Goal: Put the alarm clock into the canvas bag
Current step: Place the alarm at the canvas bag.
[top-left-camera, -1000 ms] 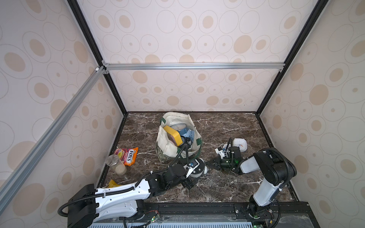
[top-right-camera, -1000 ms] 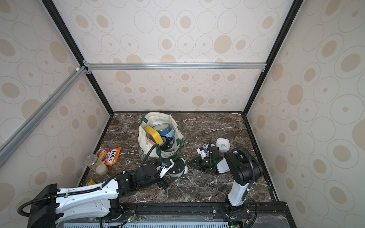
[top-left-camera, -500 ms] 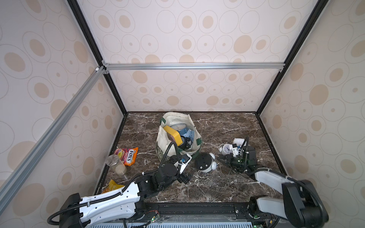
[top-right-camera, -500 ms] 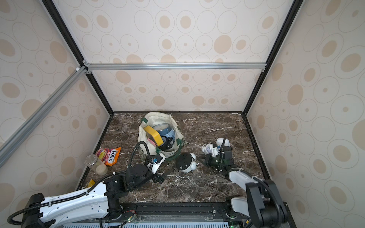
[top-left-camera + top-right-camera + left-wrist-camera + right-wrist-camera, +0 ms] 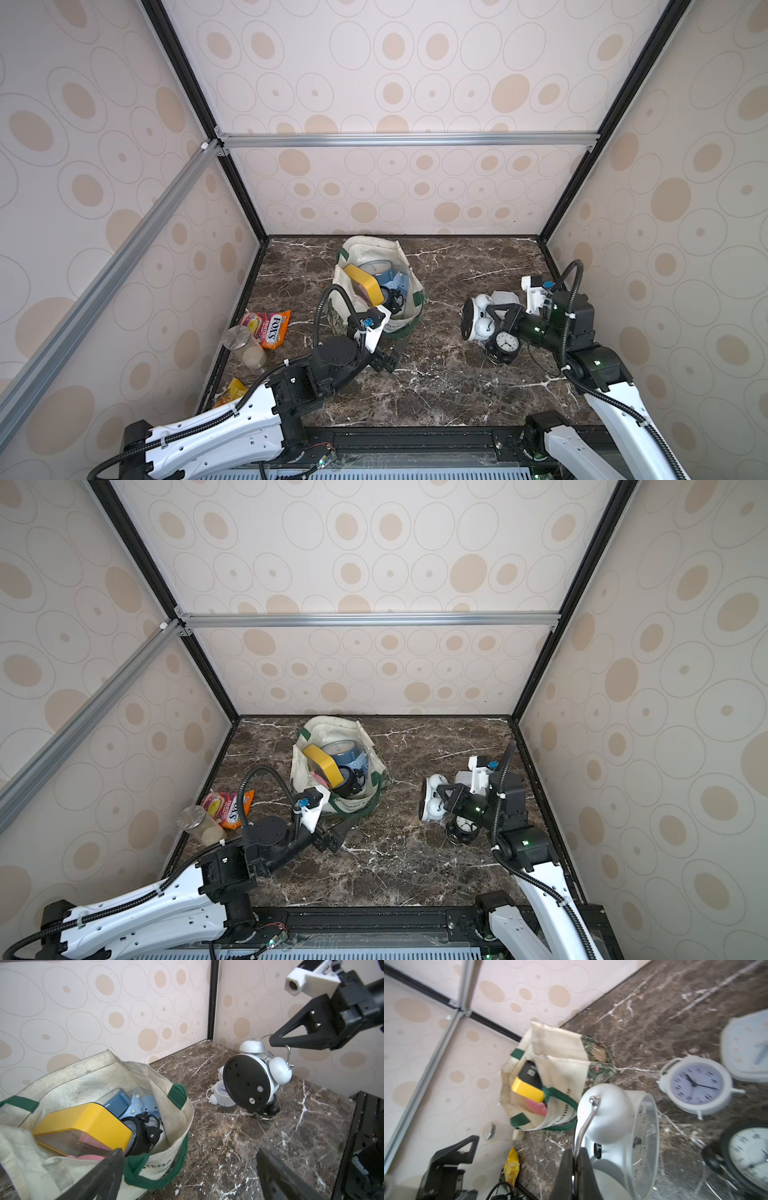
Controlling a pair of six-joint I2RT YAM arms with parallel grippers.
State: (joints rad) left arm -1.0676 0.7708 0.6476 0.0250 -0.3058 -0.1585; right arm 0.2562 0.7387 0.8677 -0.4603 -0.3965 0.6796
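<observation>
Right gripper: jaws pressed together on the thin wire handle of the white clock. Pinch is narrow, on the wire only.

White clock: twin bells, black back plate. It hangs tilted from the handle on the right side of the table, well apart from the bag. It looks lifted clear of the marble. A black clock sits right under it; I cannot tell whether the two touch.

Near it on the table: a small white clock lying face up, and a larger pale clock at the edge of the right wrist view, blurred.

Left gripper: jaws spread wide, empty, low over the table just beside the bag's near side. Not touching the cloth, as far as the left wrist view shows.

Bag: stands open, mouth up, at the back middle of the table. Already inside are a yellow case and a blue clock, among others. The load sits high, with little free room at the mouth.

Progress, by my reading:
- Done: clock gripped and raised.
- Left: carry it across to the bag, lower it through the mouth, let go.
- Roughly a third along.

Watch: a clock hung from a wire will swing, and the soft rim may fold inward.
</observation>
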